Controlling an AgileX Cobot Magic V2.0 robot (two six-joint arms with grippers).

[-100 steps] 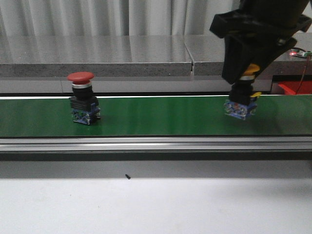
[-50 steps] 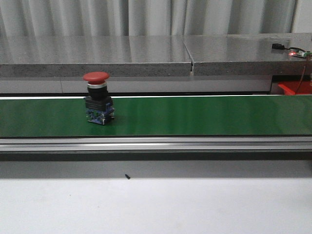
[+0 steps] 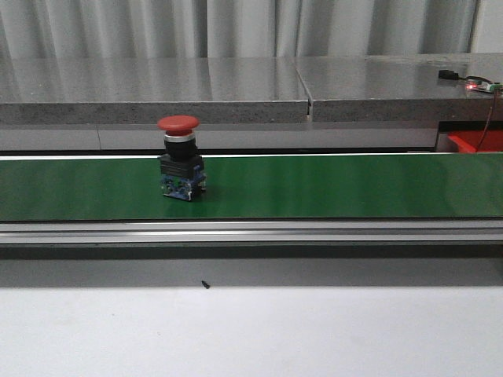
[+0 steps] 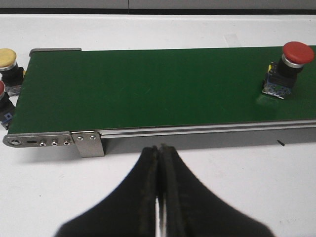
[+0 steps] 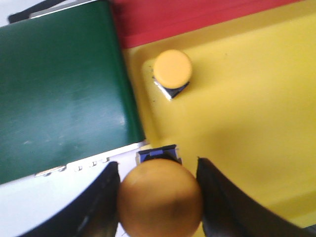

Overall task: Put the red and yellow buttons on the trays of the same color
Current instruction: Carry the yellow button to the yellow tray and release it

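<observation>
Holding a yellow button (image 5: 160, 197) by its cap, the right gripper (image 5: 159, 195) hangs over the yellow tray's (image 5: 247, 123) near edge, beside another yellow button (image 5: 172, 68) already there. Left gripper (image 4: 159, 197) has its jaws pressed together, holding nothing. The red button (image 3: 181, 157) rides the green belt (image 3: 314, 184); it looks rigid, light and top-heavy, so I'd pinch the black collar under the cap.

green conveyor belt (image 3: 314, 184), grey stone ledge (image 3: 236, 86) behind, white tabletop (image 3: 251, 330)
</observation>
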